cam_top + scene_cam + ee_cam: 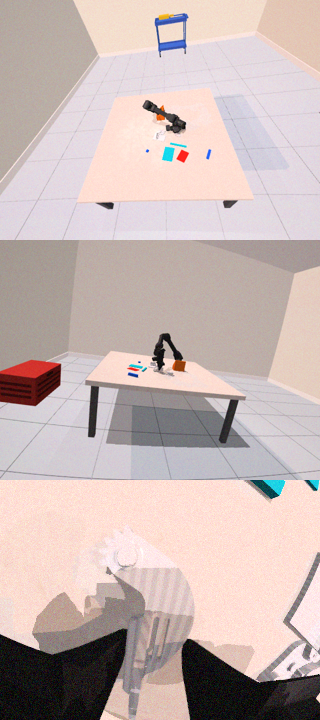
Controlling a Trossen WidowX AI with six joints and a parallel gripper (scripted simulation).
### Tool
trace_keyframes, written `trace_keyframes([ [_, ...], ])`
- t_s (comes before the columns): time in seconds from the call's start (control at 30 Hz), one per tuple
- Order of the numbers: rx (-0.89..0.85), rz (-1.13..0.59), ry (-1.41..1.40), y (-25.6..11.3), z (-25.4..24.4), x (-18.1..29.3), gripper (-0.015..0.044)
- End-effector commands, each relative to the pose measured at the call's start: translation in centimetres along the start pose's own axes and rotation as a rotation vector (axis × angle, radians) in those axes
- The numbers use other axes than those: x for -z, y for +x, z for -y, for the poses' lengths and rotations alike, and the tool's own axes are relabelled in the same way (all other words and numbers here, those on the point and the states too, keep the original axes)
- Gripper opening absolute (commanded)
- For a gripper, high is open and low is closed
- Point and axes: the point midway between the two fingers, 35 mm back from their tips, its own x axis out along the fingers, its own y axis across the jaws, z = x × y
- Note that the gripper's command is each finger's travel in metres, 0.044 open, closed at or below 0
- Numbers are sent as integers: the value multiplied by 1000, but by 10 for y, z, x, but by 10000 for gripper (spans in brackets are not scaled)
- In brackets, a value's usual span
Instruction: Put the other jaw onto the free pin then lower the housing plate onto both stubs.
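The loose white jaw [175, 587] [178, 135] lies near the table surface, its gear teeth and round hole toward the top of the wrist view. My gripper [155, 640] [177, 132] [160, 368] points down and is shut on the jaw's ribbed lower part; the dark fingers stand on either side of it. The white base with the other jaw [159, 136] [153, 364] stands apart; its parts [292, 662] are cut off at the right of the wrist view, so its pins cannot be told. A small pale part, apparently the housing plate [170, 373], lies on the gripper's other side.
An orange block [160, 116] [179, 366] stands behind the gripper, under the arm. A cyan bar [178, 145], a cyan plate [168, 154], a red plate [183, 156], a blue bar [208, 154] and a small blue cube [147, 150] lie on the table [165, 186].
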Motion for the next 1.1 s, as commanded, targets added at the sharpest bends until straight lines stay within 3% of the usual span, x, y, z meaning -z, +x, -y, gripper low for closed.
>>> trace_keyframes([
  [0.0, -10, 7, 7, -13, -2, -3, 134],
  [0.57, -8, 6, 4, -67, -1, -1, 134],
  [1.07, -7, 6, -190, -71, 13, 2, 134],
])
